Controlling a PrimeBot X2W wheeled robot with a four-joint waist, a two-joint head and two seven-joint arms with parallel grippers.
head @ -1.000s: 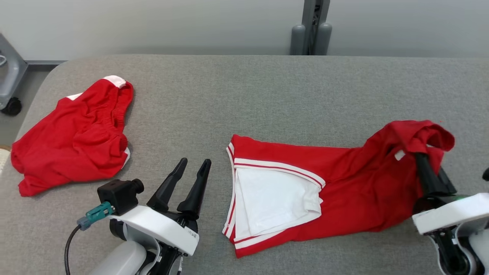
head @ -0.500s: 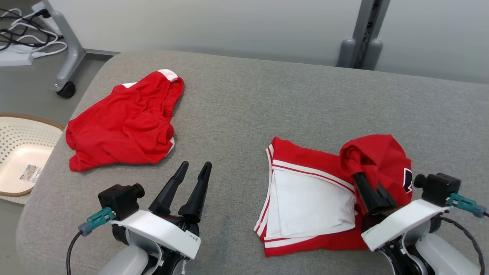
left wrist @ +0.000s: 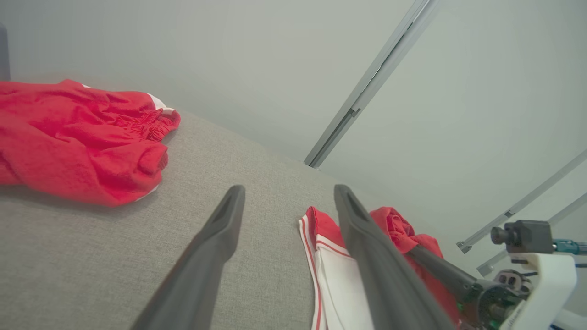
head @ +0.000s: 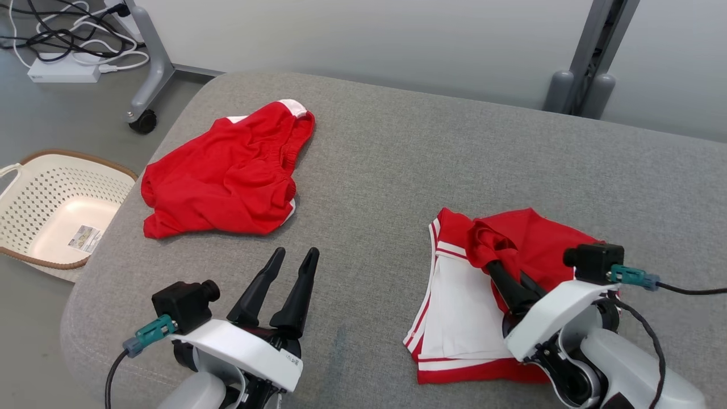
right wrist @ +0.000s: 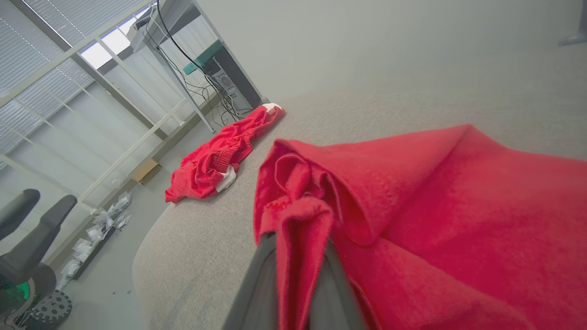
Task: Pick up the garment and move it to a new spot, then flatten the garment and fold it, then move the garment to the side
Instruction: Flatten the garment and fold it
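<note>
My right claw (head: 492, 262) is pinching a bunched red fold of the garment (head: 542, 247), which is lying on the desk (head: 397, 153). My left claw (head: 296, 253) is hovering spread nearby.

We face a pale grey wall (head: 369, 34) behind a grey fabric-covered table (head: 397, 142). On the grey floor (head: 68, 113) to our left sit a castered frame leg (head: 149, 74), tangled cables (head: 62, 28), a white power strip (head: 62, 71) and a cream perforated basket (head: 34, 196).
</note>
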